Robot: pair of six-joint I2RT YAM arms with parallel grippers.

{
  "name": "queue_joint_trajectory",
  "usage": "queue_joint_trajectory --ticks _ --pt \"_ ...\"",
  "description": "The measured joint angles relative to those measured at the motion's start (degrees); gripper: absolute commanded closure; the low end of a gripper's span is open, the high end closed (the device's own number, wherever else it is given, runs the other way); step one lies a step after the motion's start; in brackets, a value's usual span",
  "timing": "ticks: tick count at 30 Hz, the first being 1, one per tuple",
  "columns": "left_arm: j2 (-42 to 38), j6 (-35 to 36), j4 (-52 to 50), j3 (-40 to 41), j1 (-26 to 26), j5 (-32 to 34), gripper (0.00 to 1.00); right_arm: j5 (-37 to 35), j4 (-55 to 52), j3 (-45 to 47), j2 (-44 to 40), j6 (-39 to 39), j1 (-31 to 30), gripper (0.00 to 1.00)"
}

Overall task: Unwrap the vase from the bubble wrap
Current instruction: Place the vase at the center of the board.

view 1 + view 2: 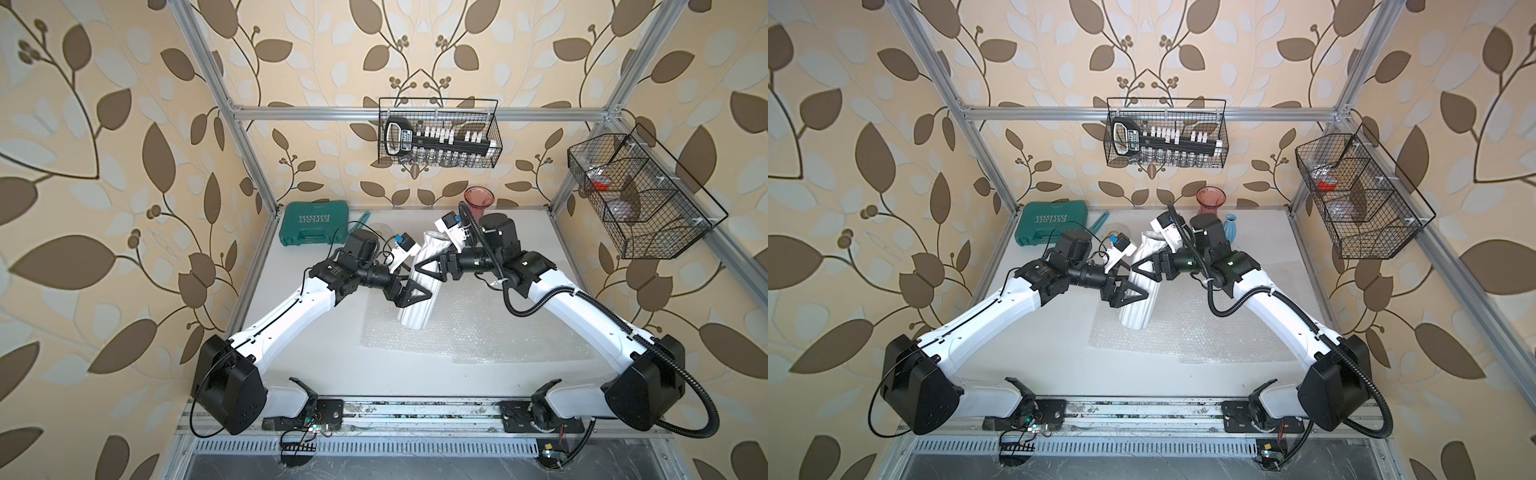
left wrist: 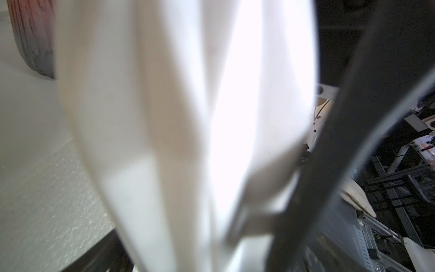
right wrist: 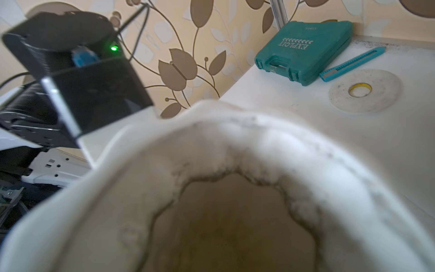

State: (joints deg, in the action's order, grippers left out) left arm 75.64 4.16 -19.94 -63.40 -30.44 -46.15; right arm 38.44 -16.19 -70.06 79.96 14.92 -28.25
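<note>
A white ribbed vase (image 1: pixel 413 318) (image 1: pixel 1136 316) leans tilted over a flat sheet of bubble wrap (image 1: pixel 478 332) (image 1: pixel 1204 332) in both top views, bare of wrap. My right gripper (image 1: pixel 428 266) (image 1: pixel 1144 266) is shut on its upper part; the right wrist view looks down into the vase's mouth (image 3: pixel 211 153). Lower down, my left gripper (image 1: pixel 415 293) (image 1: pixel 1133 293) straddles the body with open jaws. In the left wrist view the vase (image 2: pixel 164 117) fills the space between the fingers, with a gap beside one dark finger (image 2: pixel 329 164). Bubble wrap (image 2: pixel 47 200) lies below.
A green tool case (image 1: pixel 309 226) (image 3: pixel 303 51), a blue utility knife (image 3: pixel 353 63) and a tape roll (image 3: pixel 364 90) lie at the back left. A reddish glass vase (image 1: pixel 478 199) and a small blue vase (image 1: pixel 1231 228) stand at the back. Wire baskets (image 1: pixel 440 133) (image 1: pixel 640 195) hang on the frame.
</note>
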Motion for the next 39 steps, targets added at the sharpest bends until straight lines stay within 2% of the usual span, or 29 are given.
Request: queue_joint_trajectory --ticks 5,9,14,18,27,39 --pt "-4.4 0.4 -5.8 -0.1 0.2 7.6 0.01 -5.6 -1.9 -1.6 1.7 -1.7 0.4 0.31" --pt "-7.7 -0.1 -9.2 -0.1 2.6 14.1 0.01 -11.1 -2.4 -4.4 3.7 -3.5 0.7 0.31" --pt "-9.6 -1.4 -11.4 0.0 6.6 21.9 0.01 -18.4 -2.5 -8.2 6.3 -6.0 0.7 0.31" --pt "-10.5 -3.1 -11.4 0.7 6.9 26.8 0.01 -24.8 -1.3 -10.6 8.9 -8.2 0.7 0.32" --pt "-10.7 -6.1 -11.4 1.9 9.0 31.7 0.01 -37.8 3.2 -14.1 16.7 -12.0 1.1 0.33" --pt "-10.6 -7.7 -10.7 2.5 9.9 31.9 0.01 -47.6 10.8 -18.5 26.2 -12.8 2.1 0.33"
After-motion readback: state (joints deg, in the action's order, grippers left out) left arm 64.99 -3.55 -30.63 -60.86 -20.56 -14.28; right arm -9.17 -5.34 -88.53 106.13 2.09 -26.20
